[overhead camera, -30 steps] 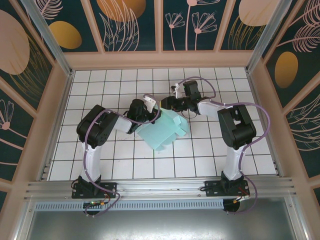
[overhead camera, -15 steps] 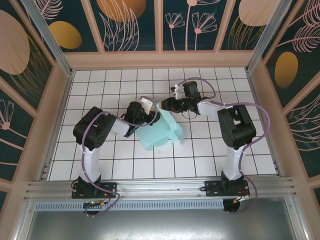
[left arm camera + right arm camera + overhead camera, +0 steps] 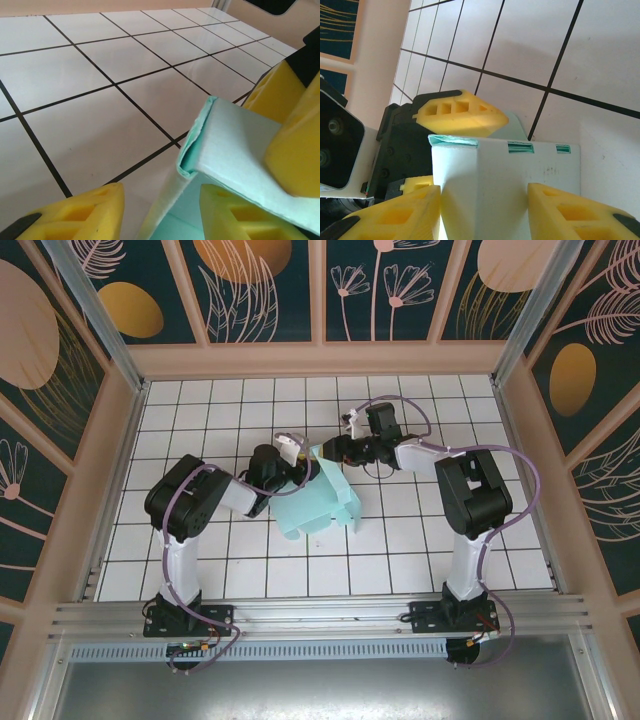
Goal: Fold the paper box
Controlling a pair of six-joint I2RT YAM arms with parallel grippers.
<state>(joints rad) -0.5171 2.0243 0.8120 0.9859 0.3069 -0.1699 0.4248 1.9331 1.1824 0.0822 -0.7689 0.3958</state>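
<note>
Enclosure walls [image 3: 320, 300]: dark panels with leaf print in pale wood frame, on three sides.
Desk [image 3: 200, 410]: white tiles, dark grid lines.
Paper box [image 3: 318, 498]: mint card, mid-desk between both arms. Since one second ago it has shifted left and gathered narrower, right flap less spread. Fold is advancing, by my judgement not finished.
Right claw [image 3: 484, 200]: clamped on far end of box.
Left claw [image 3: 161, 205]: just let go, jaws apart, folded edge between them, not pinched. Probably regrasp comes next.
</note>
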